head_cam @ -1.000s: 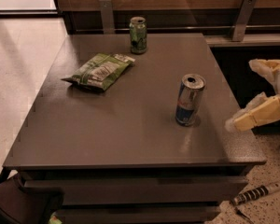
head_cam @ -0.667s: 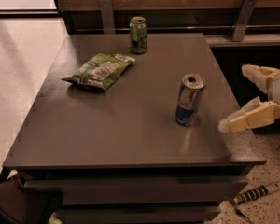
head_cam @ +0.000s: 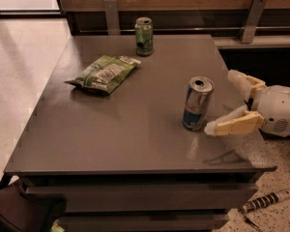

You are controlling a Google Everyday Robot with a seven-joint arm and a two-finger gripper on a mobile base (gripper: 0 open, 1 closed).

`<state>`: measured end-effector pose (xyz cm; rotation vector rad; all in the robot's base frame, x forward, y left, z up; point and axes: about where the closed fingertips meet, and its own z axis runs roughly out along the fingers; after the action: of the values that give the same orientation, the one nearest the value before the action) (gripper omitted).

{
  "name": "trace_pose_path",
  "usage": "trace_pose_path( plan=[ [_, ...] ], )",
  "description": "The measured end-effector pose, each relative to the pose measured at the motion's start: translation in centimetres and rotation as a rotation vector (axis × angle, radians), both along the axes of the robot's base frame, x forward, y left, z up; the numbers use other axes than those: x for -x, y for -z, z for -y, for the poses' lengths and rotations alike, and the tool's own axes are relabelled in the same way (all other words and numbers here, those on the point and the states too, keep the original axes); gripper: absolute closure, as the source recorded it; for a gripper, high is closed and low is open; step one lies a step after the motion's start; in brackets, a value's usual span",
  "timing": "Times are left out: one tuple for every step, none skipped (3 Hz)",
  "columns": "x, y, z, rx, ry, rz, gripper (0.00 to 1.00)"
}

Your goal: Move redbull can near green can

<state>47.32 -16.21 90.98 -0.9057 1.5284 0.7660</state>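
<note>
The redbull can (head_cam: 197, 103), tall, slim, silver with a blue lower part, stands upright on the right half of the grey table (head_cam: 111, 129). The green can (head_cam: 144, 36) stands upright near the table's far edge, well apart from it. My gripper (head_cam: 222, 103) comes in from the right at can height, open, with its cream fingers (head_cam: 229, 125) spread. The near fingertip is just right of the redbull can's base; the far finger lies behind and to the right. Nothing is held.
A flat green snack bag (head_cam: 103, 73) lies on the table's left-centre. A wooden wall with metal brackets (head_cam: 252, 17) runs behind the table. A striped object (head_cam: 266, 201) lies on the speckled floor at lower right.
My gripper has moved left toward the redbull can, its fingers now close beside the can. The cans and bag have not moved.
</note>
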Motion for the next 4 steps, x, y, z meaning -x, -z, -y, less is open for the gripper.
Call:
trace_pose_path(
  plan=[
    [-0.4, 0.2, -1.7, -0.068, -0.008, 0.058, 0.0],
    [-0.8, -0.2, -3.4, -0.089, -0.025, 0.106, 0.15],
    [-1.3, -0.9, -5.0, -0.05, -0.031, 0.138, 0.38],
    [-1.3, -1.1, -5.4, -0.044, -0.037, 0.144, 0.71]
  ],
)
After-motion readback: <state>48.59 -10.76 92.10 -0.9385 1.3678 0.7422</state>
